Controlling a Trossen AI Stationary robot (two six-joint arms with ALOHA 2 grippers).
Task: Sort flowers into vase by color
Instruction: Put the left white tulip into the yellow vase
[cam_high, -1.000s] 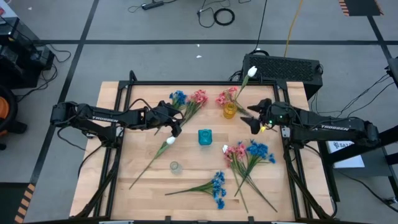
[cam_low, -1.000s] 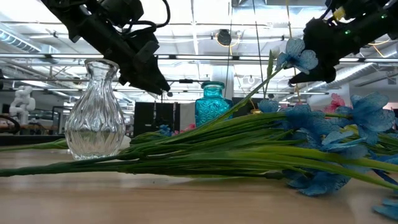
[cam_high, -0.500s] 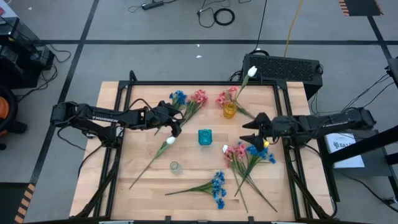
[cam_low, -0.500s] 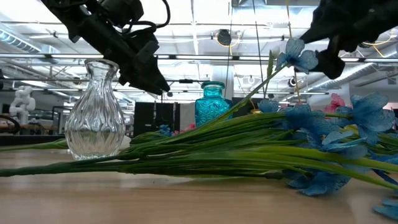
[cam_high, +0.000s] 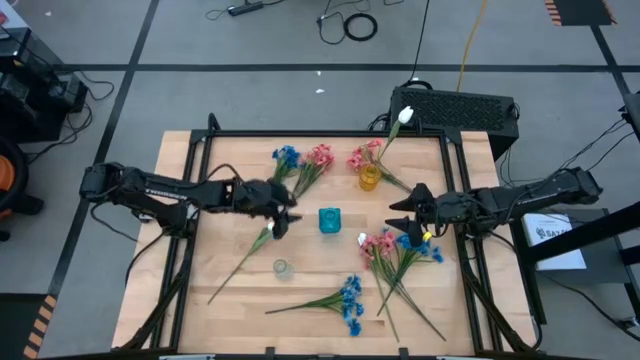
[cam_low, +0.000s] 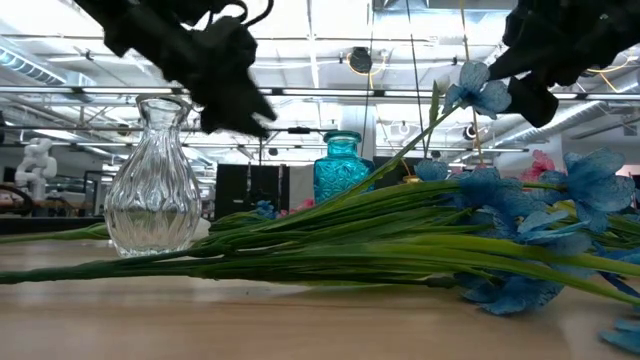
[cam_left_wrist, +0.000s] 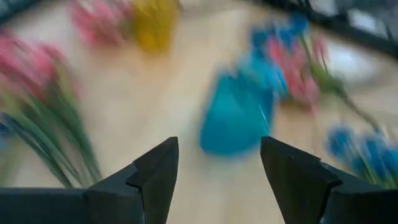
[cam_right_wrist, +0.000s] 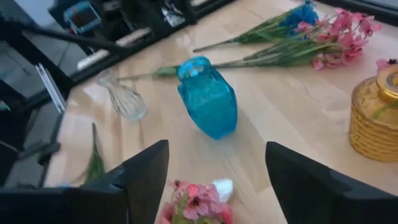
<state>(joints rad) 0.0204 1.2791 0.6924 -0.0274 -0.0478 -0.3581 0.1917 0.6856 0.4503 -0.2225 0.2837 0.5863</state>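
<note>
Lying loose on the table (cam_high: 200, 315), the flowers (cam_high: 398, 248) were scattered around the blue vase (cam_high: 329, 220), with only one white tulip in the yellow vase (cam_high: 369, 178). The right gripper (cam_high: 398, 212), spread and empty, had been swung down over the mixed bunch. The left gripper (cam_high: 284, 214), also spread, had been shifted toward the white tulip (cam_high: 272, 228), so a pickup seemed imminent.

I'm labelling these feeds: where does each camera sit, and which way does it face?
High: overhead, straight down on the wooden table, both arms.
Low: table height, level past the clear ribbed glass vase; arms above.
Left wrist: past the open left claw at the teal glass vase.
Right wrist: past the open right claw, same teal vase.
All four share it.
</note>
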